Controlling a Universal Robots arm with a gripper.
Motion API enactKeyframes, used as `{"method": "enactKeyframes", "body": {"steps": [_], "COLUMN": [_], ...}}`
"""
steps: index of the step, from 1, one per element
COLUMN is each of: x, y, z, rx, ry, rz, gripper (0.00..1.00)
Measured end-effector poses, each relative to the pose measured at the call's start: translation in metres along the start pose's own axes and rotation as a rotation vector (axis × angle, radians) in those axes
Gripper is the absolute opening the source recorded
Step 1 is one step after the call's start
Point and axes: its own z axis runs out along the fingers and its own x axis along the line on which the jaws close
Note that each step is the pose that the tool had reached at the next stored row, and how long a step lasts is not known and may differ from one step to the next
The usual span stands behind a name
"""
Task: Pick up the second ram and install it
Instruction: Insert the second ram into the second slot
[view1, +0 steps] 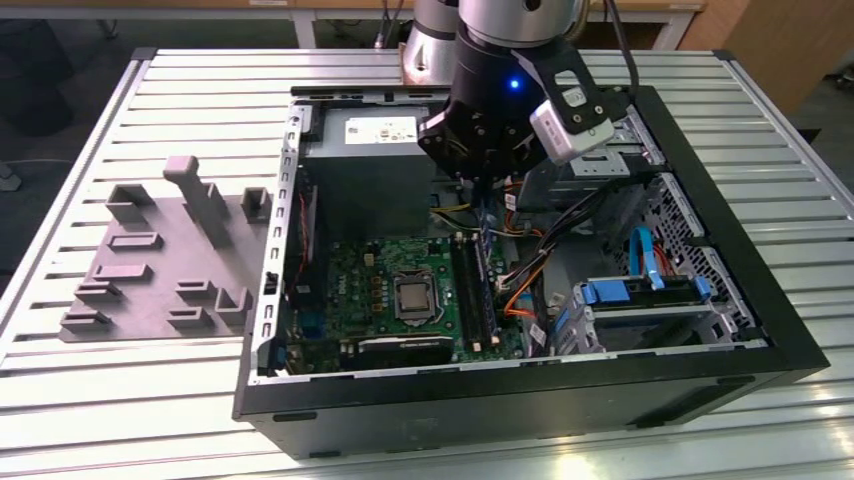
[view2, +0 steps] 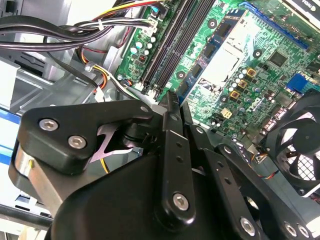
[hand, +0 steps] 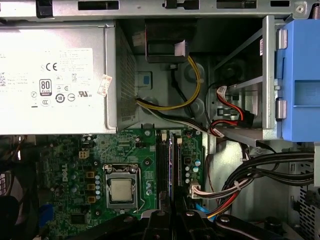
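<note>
One hand above memory slots

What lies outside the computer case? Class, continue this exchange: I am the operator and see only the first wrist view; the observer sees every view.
Observer: In the exterior view, a grey holder block lies on the slatted table, at the exterior view's left of the case.
Operator: Where is the claw?
Observer: The claw hangs over the open case, beside the power supply.
Operator: Any fan?
Observer: In the second wrist view, a black fan sits at the motherboard's edge.
</note>
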Motion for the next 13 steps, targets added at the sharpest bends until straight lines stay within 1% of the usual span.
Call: {"method": "enactKeyframes", "body": {"steps": [10,13], "x": [0.0,0.0001], "y": [0.0,0.0001], "z": [0.0003,0.0048], "rx": [-0.0001,0.0001], "ry": [0.0,0.0012], "rz": [0.0,0.0], "gripper": [0.14,0.14]}}
